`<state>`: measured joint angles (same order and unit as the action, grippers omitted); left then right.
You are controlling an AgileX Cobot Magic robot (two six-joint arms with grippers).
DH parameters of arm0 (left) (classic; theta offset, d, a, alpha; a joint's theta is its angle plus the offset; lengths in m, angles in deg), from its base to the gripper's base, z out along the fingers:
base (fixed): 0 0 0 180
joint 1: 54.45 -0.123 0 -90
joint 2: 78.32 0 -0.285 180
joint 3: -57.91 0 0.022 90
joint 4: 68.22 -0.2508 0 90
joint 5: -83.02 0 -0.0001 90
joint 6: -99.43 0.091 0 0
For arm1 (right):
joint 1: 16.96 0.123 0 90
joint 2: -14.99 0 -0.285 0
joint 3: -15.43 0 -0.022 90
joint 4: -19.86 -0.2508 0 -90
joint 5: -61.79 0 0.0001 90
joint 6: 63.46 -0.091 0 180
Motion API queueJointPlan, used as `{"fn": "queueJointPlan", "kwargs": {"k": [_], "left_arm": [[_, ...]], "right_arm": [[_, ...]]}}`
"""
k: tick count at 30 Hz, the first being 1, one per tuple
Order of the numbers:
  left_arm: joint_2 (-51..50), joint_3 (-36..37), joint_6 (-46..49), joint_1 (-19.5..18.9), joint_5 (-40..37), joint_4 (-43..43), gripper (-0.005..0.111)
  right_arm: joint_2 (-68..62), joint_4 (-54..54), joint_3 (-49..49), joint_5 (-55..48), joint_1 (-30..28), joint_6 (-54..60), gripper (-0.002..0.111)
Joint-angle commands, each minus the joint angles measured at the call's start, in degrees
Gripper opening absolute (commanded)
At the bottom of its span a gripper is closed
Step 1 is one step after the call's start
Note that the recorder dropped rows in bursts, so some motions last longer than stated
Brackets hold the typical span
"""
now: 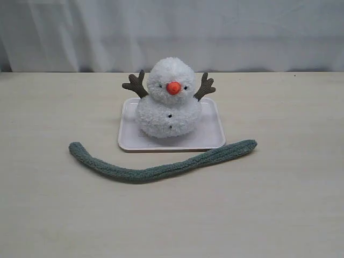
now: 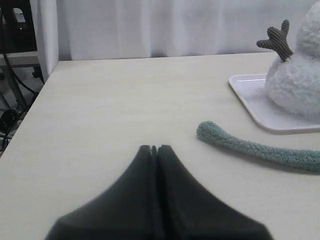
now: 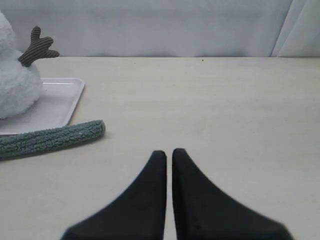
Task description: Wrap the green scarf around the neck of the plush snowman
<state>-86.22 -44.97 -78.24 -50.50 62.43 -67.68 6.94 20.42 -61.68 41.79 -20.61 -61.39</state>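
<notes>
The plush snowman [image 1: 168, 99] sits upright on a white tray [image 1: 212, 137], orange nose facing the exterior camera, its neck [image 1: 153, 100] bare. The green scarf [image 1: 156, 169] lies flat on the table in a shallow curve in front of the tray; its ends [image 2: 207, 132] [image 3: 95, 129] show in the wrist views. Neither gripper appears in the exterior view. My left gripper [image 2: 154, 148] is shut and empty above bare table, short of the scarf's end. My right gripper [image 3: 169, 153] has its fingers nearly together with a thin slit, holding nothing, apart from the scarf's other end.
A white curtain [image 1: 172, 32] hangs behind the table's far edge. The table's left edge [image 2: 30, 115] drops off to cables and dark equipment [image 2: 12, 30]. Bare tabletop [image 1: 172, 220] stretches in front of the scarf.
</notes>
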Motion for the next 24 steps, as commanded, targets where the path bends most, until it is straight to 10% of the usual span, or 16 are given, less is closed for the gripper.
{"fn": "queueJointPlan", "kwargs": {"k": [1,9,15,24], "left_arm": [[0.11,0.09,-0.24,0.10,0.78,0.06,0.000],[0.11,0.09,-0.24,0.10,0.78,0.06,0.000],[0.11,0.09,-0.24,0.10,0.77,0.03,0.000],[0.11,0.09,-0.24,0.10,0.77,0.03,0.000]], "right_arm": [[0.26,0.28,-0.11,1.27,-0.24,0.84,0.004],[0.26,0.28,-0.11,21.09,-0.24,3.15,0.004],[0.26,0.13,-0.11,63.08,-0.24,-15.71,0.004],[-3.28,11.06,16.15,48.45,-0.24,-25.54,0.010]]}}
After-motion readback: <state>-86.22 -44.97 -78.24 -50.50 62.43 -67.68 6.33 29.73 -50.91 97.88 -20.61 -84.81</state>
